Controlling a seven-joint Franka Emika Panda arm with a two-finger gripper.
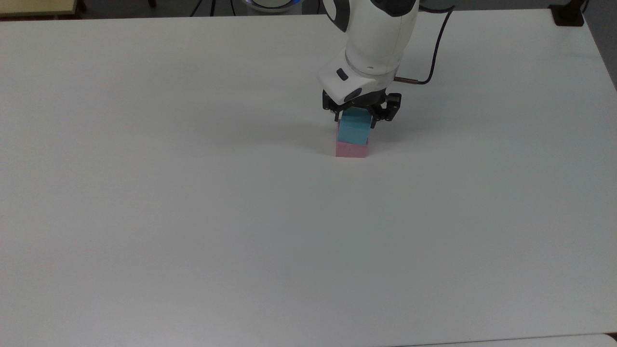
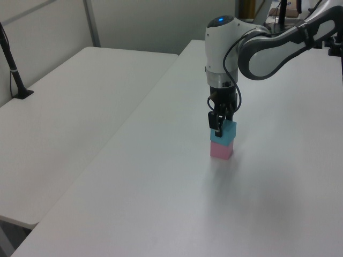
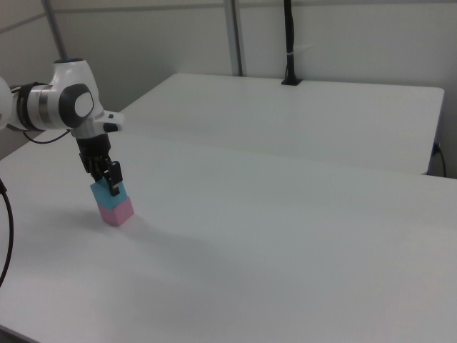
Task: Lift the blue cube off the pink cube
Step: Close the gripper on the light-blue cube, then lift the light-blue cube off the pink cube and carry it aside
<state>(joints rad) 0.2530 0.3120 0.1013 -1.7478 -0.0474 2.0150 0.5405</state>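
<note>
The blue cube (image 1: 355,130) sits on top of the pink cube (image 1: 352,149), turned a little out of line with it, on the white table (image 1: 193,217). In the top view the stack lies at about 1 o'clock from the table's middle. The gripper (image 1: 355,118) points straight down over the stack, and its two dark fingers (image 1: 371,121) stand spread apart, one at each side of the blue cube's upper part, at 9 and 3 o'clock of it in the top view. The jaws are open roughly to the cube's width; whether the pads already touch the cube's faces cannot be told, and the cube rests with its whole weight on the pink one. In the left view the gripper (image 2: 220,126) covers the upper left part of the blue cube (image 2: 225,134), with the pink cube (image 2: 221,150) fully showing beneath. In the right view the gripper (image 3: 108,183) likewise overlaps the top of the blue cube (image 3: 104,195) above the pink cube (image 3: 116,211).

A black cable (image 1: 436,43) runs from the wrist at about 2 o'clock of the stack. A second white table (image 2: 69,107) stands alongside, bearing a black clamped post (image 2: 13,67) at its far edge. Nothing lies near the stack
</note>
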